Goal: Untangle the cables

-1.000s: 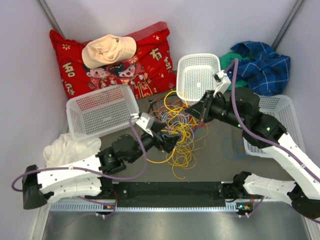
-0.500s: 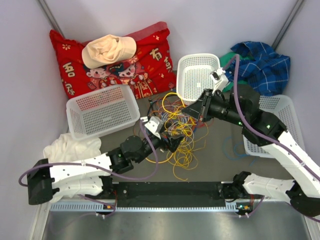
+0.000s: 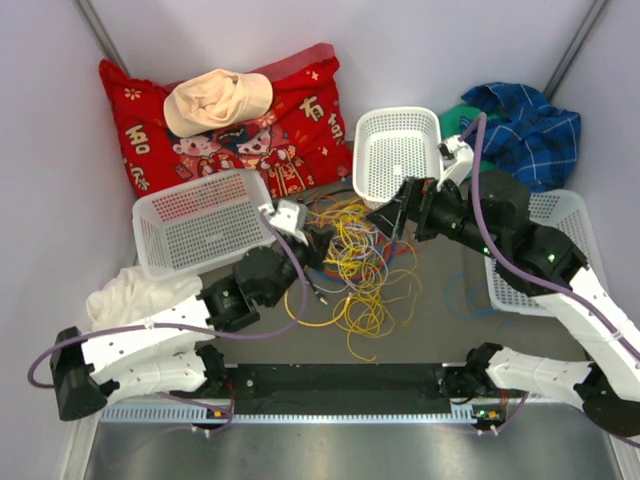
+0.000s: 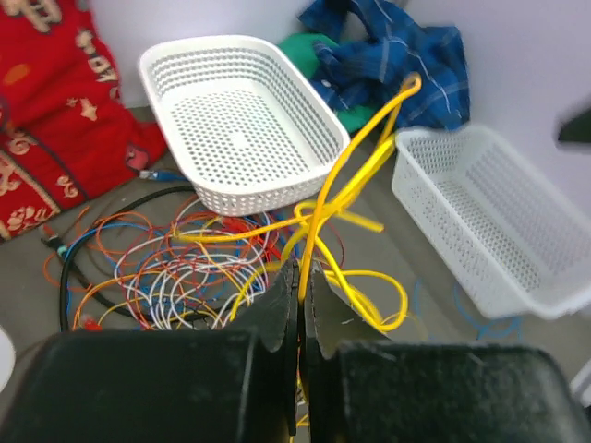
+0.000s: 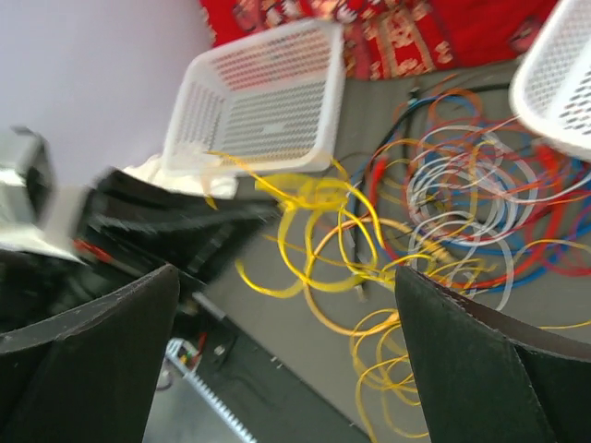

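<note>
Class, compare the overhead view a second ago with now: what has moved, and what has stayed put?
The left gripper, shut on a yellow cable, has moved from the near side of the cable tangle back toward the basket on the left, lifting that strand. The right gripper, open, has barely shifted. The red pillow, blue shirt and other baskets stayed put.

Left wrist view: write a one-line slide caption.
Left gripper, jaws shut on a yellow cable held above the tangled cables.
</note>
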`<control>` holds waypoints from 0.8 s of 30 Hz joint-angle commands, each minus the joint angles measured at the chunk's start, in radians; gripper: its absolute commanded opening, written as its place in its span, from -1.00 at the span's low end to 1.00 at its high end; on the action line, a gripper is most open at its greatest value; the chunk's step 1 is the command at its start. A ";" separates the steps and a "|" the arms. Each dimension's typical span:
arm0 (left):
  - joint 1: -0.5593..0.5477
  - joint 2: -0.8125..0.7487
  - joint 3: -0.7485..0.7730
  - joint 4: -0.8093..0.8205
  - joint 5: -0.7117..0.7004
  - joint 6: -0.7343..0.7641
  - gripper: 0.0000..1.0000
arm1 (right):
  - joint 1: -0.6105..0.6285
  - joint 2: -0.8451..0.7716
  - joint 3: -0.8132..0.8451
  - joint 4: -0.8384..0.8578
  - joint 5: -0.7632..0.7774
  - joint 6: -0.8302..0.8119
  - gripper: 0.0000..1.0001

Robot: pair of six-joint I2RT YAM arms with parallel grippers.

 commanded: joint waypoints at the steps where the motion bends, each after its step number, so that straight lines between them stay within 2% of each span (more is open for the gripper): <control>1: 0.127 -0.024 0.207 -0.291 0.026 -0.238 -1.00 | 0.002 -0.093 -0.046 0.027 0.189 -0.091 0.97; 3: 0.193 -0.002 0.262 -0.389 0.065 -0.279 -1.00 | 0.005 -0.121 -0.138 0.063 0.190 -0.112 0.98; 6: 0.241 0.050 0.379 -0.449 0.157 -0.310 -1.00 | 0.004 -0.162 -0.256 0.142 0.140 -0.121 0.96; 9: 0.247 0.109 0.524 -0.530 0.200 -0.324 -1.00 | 0.002 -0.182 -0.349 0.221 0.111 -0.123 0.82; 12: 0.247 0.146 0.589 -0.570 0.241 -0.336 -1.00 | 0.005 -0.178 -0.399 0.273 0.092 -0.125 0.68; 17: 0.247 0.157 0.615 -0.592 0.263 -0.356 -1.00 | 0.002 -0.155 -0.432 0.334 0.043 -0.128 0.63; 24: 0.247 0.168 0.626 -0.589 0.290 -0.387 -1.00 | 0.004 -0.150 -0.513 0.570 -0.058 -0.106 0.53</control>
